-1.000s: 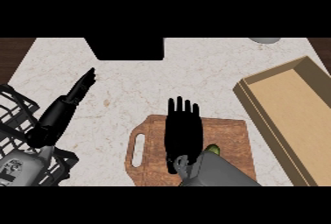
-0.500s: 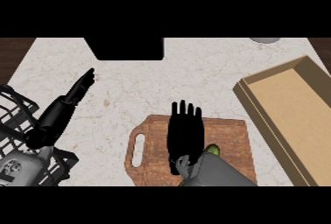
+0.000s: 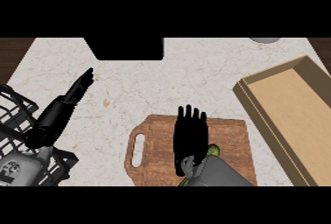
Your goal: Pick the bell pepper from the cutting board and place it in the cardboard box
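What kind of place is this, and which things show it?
Probably a kitchen counter: a wooden cutting board lies on a marble-like top, with a black wire rack at the left.

The black right hand (image 3: pixel 189 135) stretches, fingers straight, over the brown wooden cutting board (image 3: pixel 229 131), largely hiding the green bell pepper (image 3: pixel 213 151). The open tan cardboard box (image 3: pixel 291 109) sits to the board's right.
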`<state>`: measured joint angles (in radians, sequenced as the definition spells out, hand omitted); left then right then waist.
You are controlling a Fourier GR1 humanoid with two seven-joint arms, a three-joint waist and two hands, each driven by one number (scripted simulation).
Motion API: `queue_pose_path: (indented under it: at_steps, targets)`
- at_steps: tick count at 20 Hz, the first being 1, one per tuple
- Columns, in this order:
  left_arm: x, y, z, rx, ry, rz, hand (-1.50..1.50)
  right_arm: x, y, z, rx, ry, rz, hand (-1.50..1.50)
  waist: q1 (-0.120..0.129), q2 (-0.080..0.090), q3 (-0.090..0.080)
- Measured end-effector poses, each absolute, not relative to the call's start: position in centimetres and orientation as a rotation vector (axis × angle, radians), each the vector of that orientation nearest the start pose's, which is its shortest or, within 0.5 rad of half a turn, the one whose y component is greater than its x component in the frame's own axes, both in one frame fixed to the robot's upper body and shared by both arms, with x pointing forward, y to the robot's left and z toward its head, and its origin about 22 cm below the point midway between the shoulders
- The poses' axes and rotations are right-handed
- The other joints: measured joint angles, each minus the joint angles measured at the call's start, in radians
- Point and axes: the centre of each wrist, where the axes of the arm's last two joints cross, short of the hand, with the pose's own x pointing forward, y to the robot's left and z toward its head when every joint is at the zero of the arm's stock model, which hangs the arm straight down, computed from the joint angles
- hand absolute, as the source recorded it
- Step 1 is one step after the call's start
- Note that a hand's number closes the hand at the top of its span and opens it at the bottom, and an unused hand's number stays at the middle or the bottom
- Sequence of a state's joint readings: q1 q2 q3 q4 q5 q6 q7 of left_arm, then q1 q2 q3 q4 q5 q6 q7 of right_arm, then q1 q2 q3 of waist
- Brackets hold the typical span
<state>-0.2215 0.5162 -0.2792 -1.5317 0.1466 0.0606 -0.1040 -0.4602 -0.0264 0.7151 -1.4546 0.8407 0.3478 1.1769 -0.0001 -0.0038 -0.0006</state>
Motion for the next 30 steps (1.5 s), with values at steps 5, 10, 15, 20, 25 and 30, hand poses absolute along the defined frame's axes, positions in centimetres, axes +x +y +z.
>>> queue_pose_path:
  at_steps: [5, 10, 15, 20, 25, 30]
  targets:
    - [28.4, 26.7, 6.1, 0.085, -1.744, -0.538, 0.0, 25.3, -3.8, 5.2, -0.951, -0.761, 1.238, -1.5, 0.0, 0.0, 0.001]
    - [28.4, 26.6, 6.2, 0.084, -1.729, -0.543, 0.0, 25.2, -4.0, 4.0, -0.932, -0.736, 1.241, 1.5, 0.004, 0.002, 0.002]
    - [28.5, 26.6, 5.7, 0.074, -1.737, -0.538, 0.0, 25.0, -4.0, 3.1, -0.943, -0.774, 1.292, 1.5, 0.003, -0.003, 0.004]
    - [28.5, 26.5, 5.9, 0.088, -1.72, -0.55, 0.0, 25.4, -3.0, 3.1, -1.014, -0.831, 1.325, 1.5, 0.007, 0.0, 0.001]
    - [28.5, 26.4, 6.0, 0.078, -1.729, -0.557, 0.0, 29.2, -5.4, 3.6, -0.946, -0.96, 1.282, 1.5, 0.011, 0.003, 0.002]
    - [28.6, 26.4, 6.0, 0.068, -1.737, -0.559, 0.0, 33.1, -8.5, 4.8, -0.87, -1.136, 1.228, 1.5, 0.013, 0.006, 0.005]
